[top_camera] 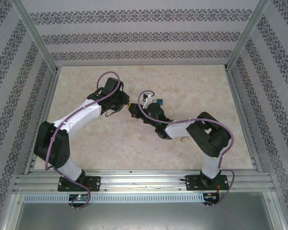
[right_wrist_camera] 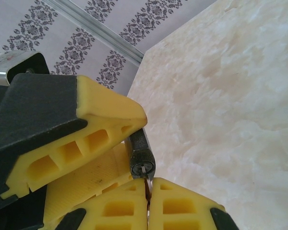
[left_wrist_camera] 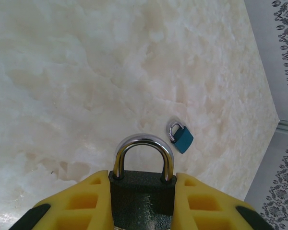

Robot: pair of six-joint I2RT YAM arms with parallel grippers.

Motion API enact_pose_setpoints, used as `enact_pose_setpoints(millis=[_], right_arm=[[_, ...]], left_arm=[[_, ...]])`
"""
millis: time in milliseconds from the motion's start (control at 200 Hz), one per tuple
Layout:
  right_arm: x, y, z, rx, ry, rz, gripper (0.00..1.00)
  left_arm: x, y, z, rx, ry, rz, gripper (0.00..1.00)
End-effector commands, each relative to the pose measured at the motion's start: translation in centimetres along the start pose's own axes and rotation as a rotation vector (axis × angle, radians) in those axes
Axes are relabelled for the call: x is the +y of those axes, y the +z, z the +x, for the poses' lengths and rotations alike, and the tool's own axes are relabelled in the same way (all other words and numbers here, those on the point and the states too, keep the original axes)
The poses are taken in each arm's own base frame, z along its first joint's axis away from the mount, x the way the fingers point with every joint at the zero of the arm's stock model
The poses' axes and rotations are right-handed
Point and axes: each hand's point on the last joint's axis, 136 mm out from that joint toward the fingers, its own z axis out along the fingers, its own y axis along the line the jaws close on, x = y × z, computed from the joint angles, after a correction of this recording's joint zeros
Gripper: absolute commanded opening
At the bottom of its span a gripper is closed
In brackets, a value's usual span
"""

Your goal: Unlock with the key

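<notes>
Left gripper [left_wrist_camera: 141,178] clamps grainy black padlock [left_wrist_camera: 141,203], chrome shackle [left_wrist_camera: 144,140] arched.
Right gripper [right_wrist_camera: 149,189] pinches thin metal key [right_wrist_camera: 147,182] at round keyhole [right_wrist_camera: 143,167].

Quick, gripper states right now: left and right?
Left gripper: closed on the black padlock.
Right gripper: closed on the key.

This is looking like a robot test booth in a lab. Grey flower-patterned paper walls [top_camera: 134,38] are standing around a flat beige stone-look table [top_camera: 192,86]. Shiny silver metal bars [top_camera: 144,179] are running along the table's near edge, holding white-and-black robot arms [top_camera: 81,115].
</notes>
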Motion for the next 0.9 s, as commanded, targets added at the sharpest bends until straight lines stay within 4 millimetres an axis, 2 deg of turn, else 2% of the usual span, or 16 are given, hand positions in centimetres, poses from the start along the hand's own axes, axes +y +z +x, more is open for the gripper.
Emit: enact_pose_setpoints(millis=[0, 70, 275, 470, 575, 734, 809, 894], right_arm=[[7.4, -1.7, -2.9, -0.077, -0.028, -0.261, 0.06], [6.4, -2.3, -2.6, -0.069, -0.027, -0.229, 0.13], [3.0, -5.3, -2.1, -0.049, -0.016, -0.142, 0.24], [1.0, -8.5, -1.2, 0.005, -0.012, -0.094, 0.31], [1.0, -8.8, -0.3, 0.137, 0.013, -0.107, 0.25], [2.7, -8.9, 0.6, 0.292, 0.044, -0.203, 0.21], [3.2, -8.8, 0.8, 0.328, 0.032, -0.213, 0.22], [3.1, -9.0, 0.9, 0.333, 0.023, -0.193, 0.28]], left_arm=[[-0.2, -0.4, 4.5, 0.197, 0.005, 0.039, 0.05], [0.3, -0.7, 3.7, 0.177, -0.004, 0.032, 0.05], [0.9, -1.7, 1.6, 0.13, 0.009, 0.017, 0.05], [1.0, -1.8, 1.7, 0.139, 0.032, 0.019, 0.06], [0.5, -1.7, 2.2, 0.166, 0.047, 0.052, 0.06], [-0.2, -1.9, 3.1, 0.207, 0.099, 0.1, 0.08], [-0.5, -2.3, 3.3, 0.211, 0.131, 0.117, 0.08], [-0.8, -2.8, 3.6, 0.209, 0.162, 0.134, 0.08]])
